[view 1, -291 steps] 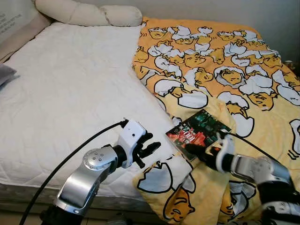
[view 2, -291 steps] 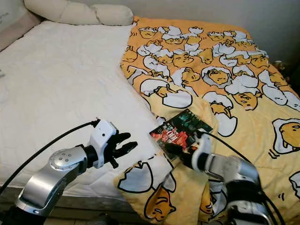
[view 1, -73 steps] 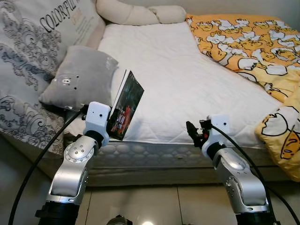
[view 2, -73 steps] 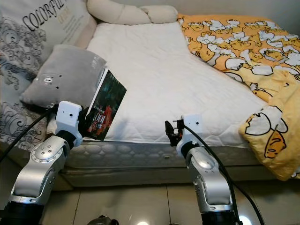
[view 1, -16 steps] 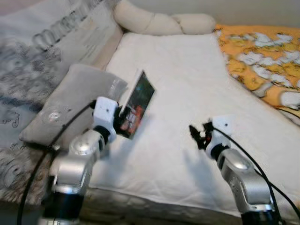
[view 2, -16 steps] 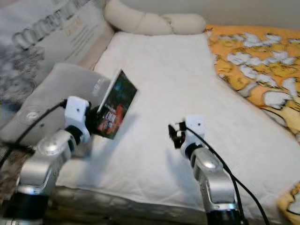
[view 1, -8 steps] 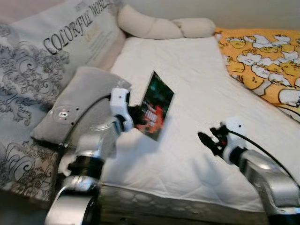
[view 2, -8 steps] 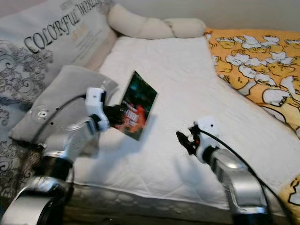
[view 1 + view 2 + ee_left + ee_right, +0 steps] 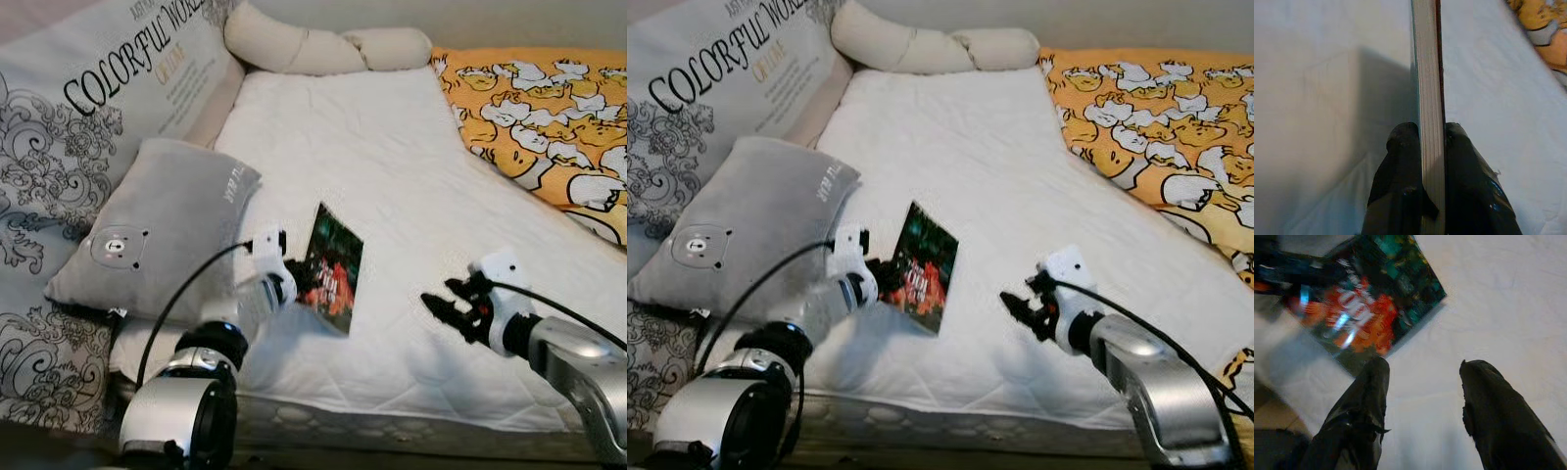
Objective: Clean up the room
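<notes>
A book (image 9: pixel 335 266) with a dark green and red cover stands on edge over the white mattress (image 9: pixel 372 147), near its front left part. My left gripper (image 9: pixel 300 278) is shut on the book's left edge; the left wrist view shows the page block (image 9: pixel 1429 98) clamped between the two black fingers (image 9: pixel 1400 166). My right gripper (image 9: pixel 441 306) hovers open above the mattress to the right of the book, apart from it. Through the right wrist view the book cover (image 9: pixel 1366 308) lies beyond the open fingers (image 9: pixel 1361 396).
A grey bear cushion (image 9: pixel 157 230) leans at the bed's left side against a large printed pillow (image 9: pixel 88 108). A cream bolster (image 9: pixel 323 49) lies at the head. A yellow patterned duvet (image 9: pixel 549 108) covers the right side.
My left arm has stretched forward and lowered the book toward the mattress, further from the grey cushion. The right gripper stays open near the same spot. The camera has shifted slightly.
</notes>
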